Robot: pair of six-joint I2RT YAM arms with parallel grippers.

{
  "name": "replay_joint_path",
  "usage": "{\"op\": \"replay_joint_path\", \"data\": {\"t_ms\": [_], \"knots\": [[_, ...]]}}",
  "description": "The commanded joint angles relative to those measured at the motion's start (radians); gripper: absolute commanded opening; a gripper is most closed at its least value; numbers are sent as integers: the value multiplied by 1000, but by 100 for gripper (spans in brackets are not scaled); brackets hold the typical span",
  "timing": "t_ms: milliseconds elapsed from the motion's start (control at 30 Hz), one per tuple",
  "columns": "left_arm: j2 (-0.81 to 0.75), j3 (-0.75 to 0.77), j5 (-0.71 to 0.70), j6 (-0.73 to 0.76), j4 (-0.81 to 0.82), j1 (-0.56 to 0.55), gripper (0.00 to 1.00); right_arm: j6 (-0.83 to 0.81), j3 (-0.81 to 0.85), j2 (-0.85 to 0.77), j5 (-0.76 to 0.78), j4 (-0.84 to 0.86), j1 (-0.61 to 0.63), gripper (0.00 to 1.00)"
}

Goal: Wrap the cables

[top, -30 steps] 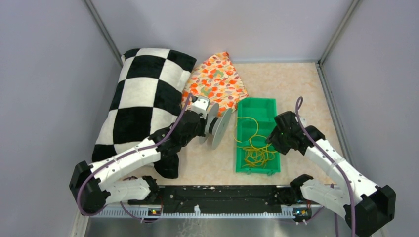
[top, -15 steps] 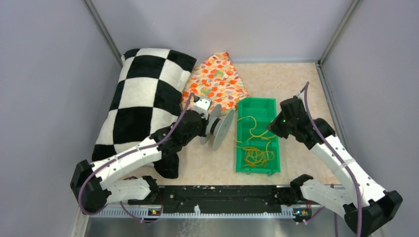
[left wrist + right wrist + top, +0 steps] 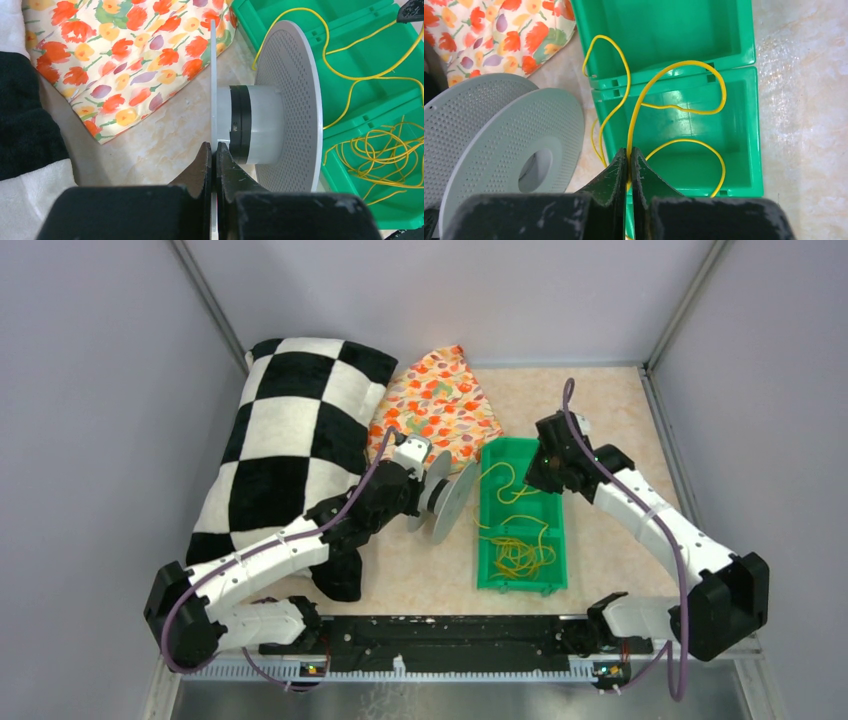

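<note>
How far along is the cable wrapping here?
Both grasps look made: the left gripper grips the spool by one flange, and the right gripper pinches a yellow cable above the green bin. Winding remains: the hub is bare, and most cable lies looped in the bin.

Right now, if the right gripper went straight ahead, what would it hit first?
Probably the floor of the green bin, just ahead of the right gripper pinching the yellow cable; depth unclear.
</note>
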Motion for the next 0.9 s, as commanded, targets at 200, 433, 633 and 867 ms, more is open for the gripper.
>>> {"op": "replay_joint_path", "data": {"t_ms": [200, 433, 633, 867], "knots": [[-21, 66, 20, 41, 79, 3, 0, -280, 24, -180, -170, 228, -3, 0], [-21, 69, 139, 147, 111, 23, 0, -559, -91, -393, -387, 359, 15, 0], [-35, 69, 142, 130, 132, 69, 0, -701, 30, -501, -238, 246, 15, 0], [-9, 91, 123, 130, 120, 80, 0, -773, 370, -460, -222, 74, 14, 0]]}}
